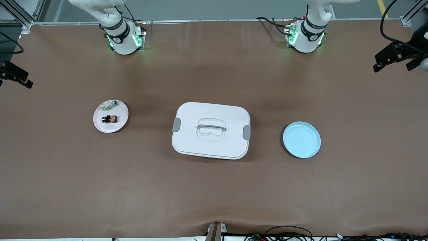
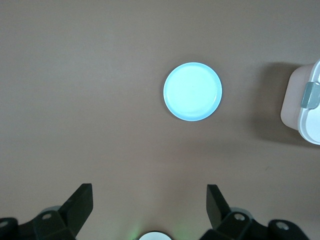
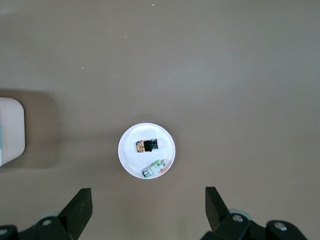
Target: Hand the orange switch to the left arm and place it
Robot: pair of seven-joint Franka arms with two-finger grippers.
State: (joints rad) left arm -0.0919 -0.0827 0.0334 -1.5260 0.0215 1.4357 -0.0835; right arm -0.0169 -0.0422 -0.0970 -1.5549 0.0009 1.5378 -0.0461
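Observation:
The orange switch (image 1: 110,118) is tiny, black with an orange part, and lies on a pale pink plate (image 1: 100,124) toward the right arm's end of the table. It also shows in the right wrist view (image 3: 146,145). The white box (image 1: 211,130) with grey clips stands in the middle of the table. My right gripper (image 3: 147,210) is open and empty, high over the table near its base, the plate below it. My left gripper (image 2: 150,207) is open and empty, high over the table by a light blue plate (image 2: 192,91). Both grippers show in the front view.
A small clear-and-green component (image 1: 110,105) lies on the pink plate, farther from the front camera than the switch. The light blue plate (image 1: 301,139) sits empty toward the left arm's end. The box's edge shows in both wrist views (image 2: 305,102) (image 3: 11,131).

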